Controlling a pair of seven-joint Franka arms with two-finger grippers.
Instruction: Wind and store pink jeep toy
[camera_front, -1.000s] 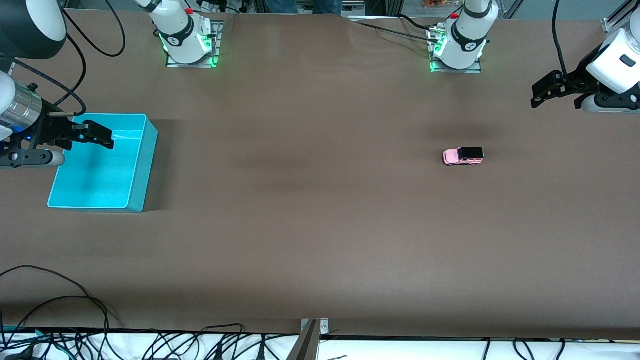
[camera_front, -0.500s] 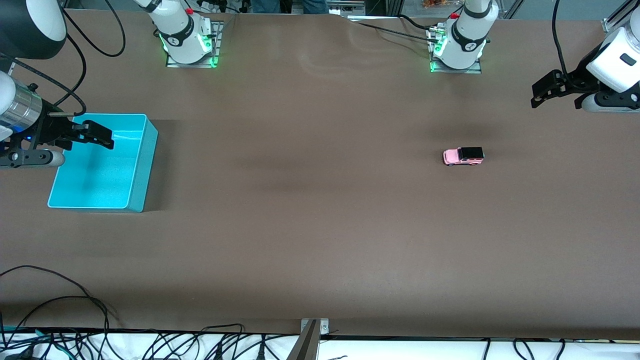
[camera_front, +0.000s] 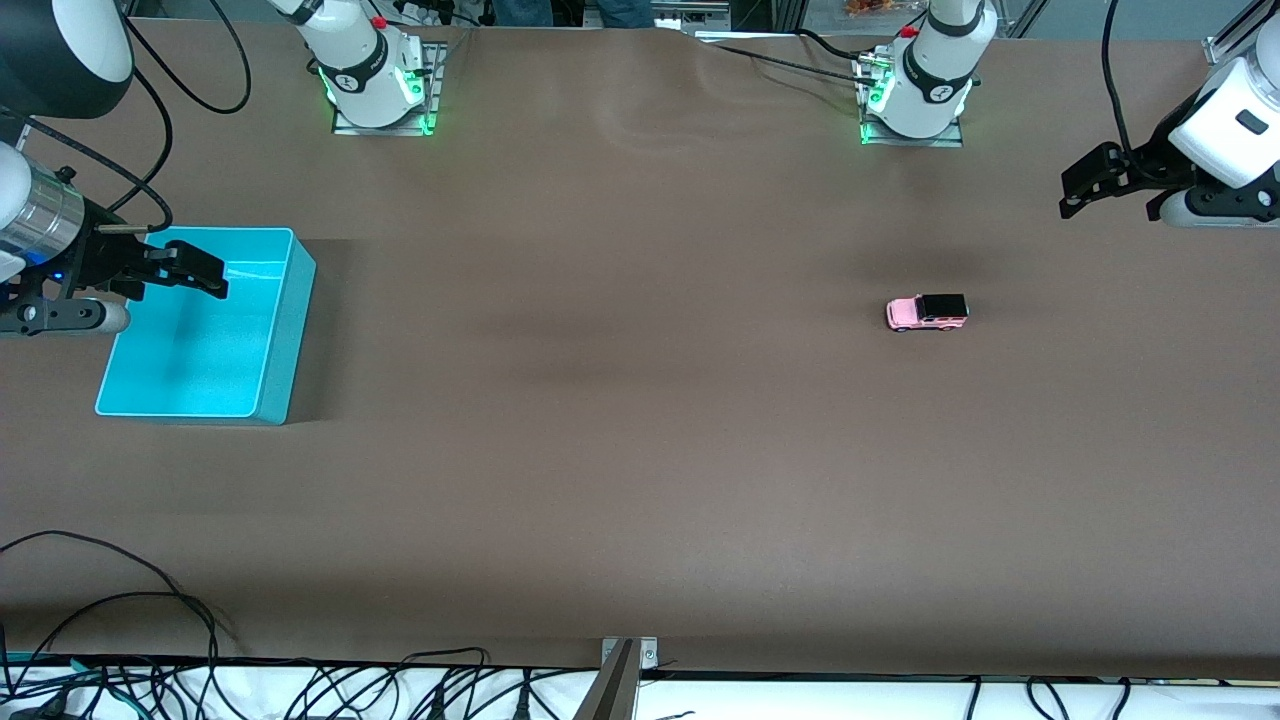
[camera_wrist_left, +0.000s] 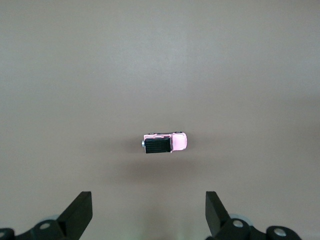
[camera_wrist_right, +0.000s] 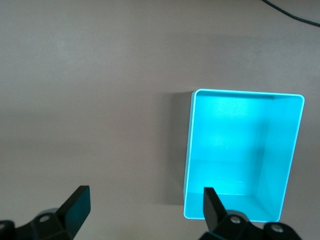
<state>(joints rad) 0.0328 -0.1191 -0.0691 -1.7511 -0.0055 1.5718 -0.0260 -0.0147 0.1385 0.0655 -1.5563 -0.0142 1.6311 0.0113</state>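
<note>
one jeep (camera_front: 927, 312) on the table (camera_front: 640, 450), one bin (camera_front: 275, 330), two arms, two grippers. jeep: pink body, black roof, on its wheels, alone on bare table toward the left arm's end, touching nothing. in the left wrist view the jeep (camera_wrist_left: 164, 143) lies on the table out ahead of the fingertips and between their lines, well apart from both. left gripper (camera_front: 1075, 190) hangs in the air over bare table at the left arm's end, fingers spread wide, nothing between them; the two fingertips (camera_wrist_left: 80, 210) show far apart in its wrist view. the jeep sits toward the table's middle from this gripper and nearer the front camera than the spot under it. right gripper (camera_front: 200, 272) hangs over the bin at the right arm's end, fingers also spread wide and holding nothing; fingertips (camera_wrist_right: 77, 202) far apart in its wrist view. bin: turquoise, rectangular, open top, upright, nothing seen inside; in the right wrist view the bin (camera_wrist_right: 295, 150) lies partly under and ahead of one fingertip. jeep and bin well apart, near opposite ends of the table. neither gripper touches anything.
</note>
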